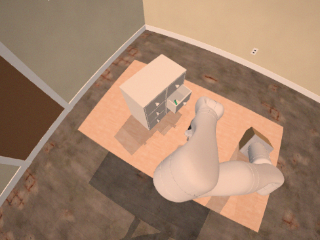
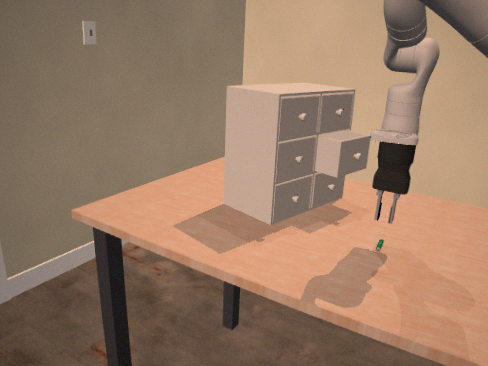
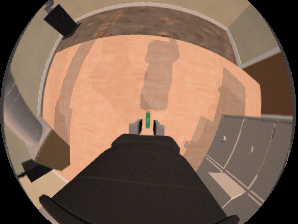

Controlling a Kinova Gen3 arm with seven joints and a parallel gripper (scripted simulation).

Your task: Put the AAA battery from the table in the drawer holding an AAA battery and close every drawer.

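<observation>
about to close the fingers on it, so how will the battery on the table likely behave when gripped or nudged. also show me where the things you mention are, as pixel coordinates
The green battery (image 2: 380, 245) (image 3: 148, 120) looks like a slim cylinder lying on its side, so it would probably roll if one finger touched it first. Its smooth-looking casing suggests a stiff body that should not squash, though it may slip or swivel if pinched off-centre.
</observation>
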